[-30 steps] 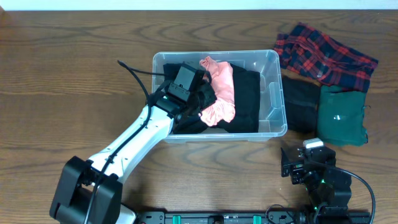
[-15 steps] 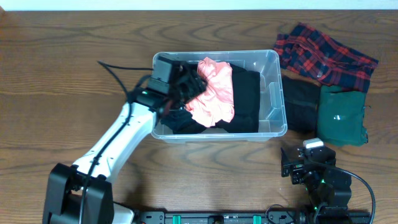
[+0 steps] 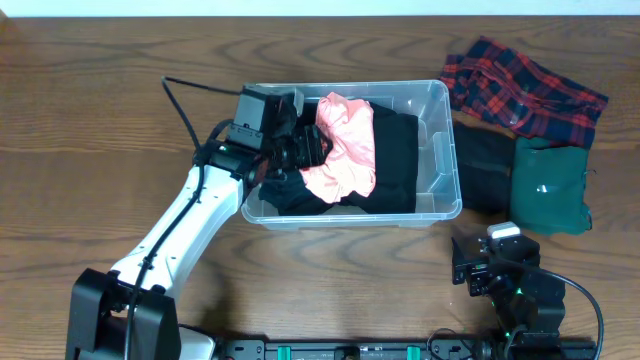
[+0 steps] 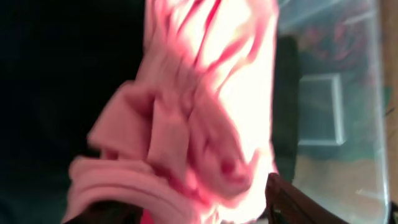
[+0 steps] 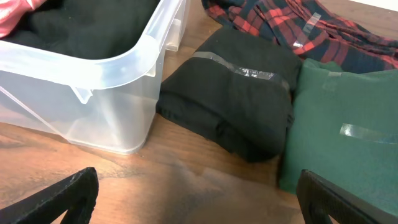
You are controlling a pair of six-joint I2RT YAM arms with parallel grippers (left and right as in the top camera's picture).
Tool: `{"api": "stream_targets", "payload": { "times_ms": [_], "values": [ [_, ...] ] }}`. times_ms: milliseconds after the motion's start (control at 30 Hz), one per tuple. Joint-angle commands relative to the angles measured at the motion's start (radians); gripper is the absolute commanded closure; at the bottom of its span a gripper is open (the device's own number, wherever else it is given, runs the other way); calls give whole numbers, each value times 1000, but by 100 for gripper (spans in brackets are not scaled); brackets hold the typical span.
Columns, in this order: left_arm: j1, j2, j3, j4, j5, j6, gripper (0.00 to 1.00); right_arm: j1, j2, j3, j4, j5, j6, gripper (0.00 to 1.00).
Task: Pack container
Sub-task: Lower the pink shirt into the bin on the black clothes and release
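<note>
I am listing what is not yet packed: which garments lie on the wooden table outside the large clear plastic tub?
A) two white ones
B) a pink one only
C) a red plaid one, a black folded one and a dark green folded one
C: the overhead view shows the red plaid garment, the black folded garment and the dark green folded garment lying right of the clear plastic tub.

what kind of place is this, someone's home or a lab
Most likely a robot lab bench, not a home: a white robot arm reaches into the clear container of clothes on a bare wooden table, and the folded clothes beside it carry strips of clear tape.
</note>
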Motion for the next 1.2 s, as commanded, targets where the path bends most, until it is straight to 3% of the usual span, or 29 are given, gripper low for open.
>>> {"api": "stream_targets", "payload": {
  "times_ms": [0, 100, 233, 433, 533, 667, 900, 1033, 1167],
  "values": [
    [-4, -23, 9, -74, -28, 44, 36, -4, -6, -4, 1, 7, -8, 1],
    [14, -32, 9, -108, -72, 90, 34, -4, -6, -4, 1, 6, -8, 1],
    [46, -54, 16, -170, -211, 143, 24, -4, -6, -4, 2, 7, -8, 1],
    [72, -95, 51, -209, -271, 188, 24, -4, -6, -4, 1, 7, -8, 1],
    [50, -120, 87, -173, -226, 233, 37, -4, -6, -4, 1, 7, -8, 1],
    [-13, -117, 93, -94, -224, 269, 66, -4, -6, -4, 1, 7, -8, 1],
    [-129, 59, 93, -44, -435, 302, 73, -4, -6, -4, 1, 7, -8, 1],
    [-134, 270, 93, -77, -348, 240, 73, -4, -6, -4, 1, 7, -8, 1],
    [-134, 418, 93, -104, -235, 226, 81, -4, -6, -4, 1, 7, -8, 1]
  ]
}}
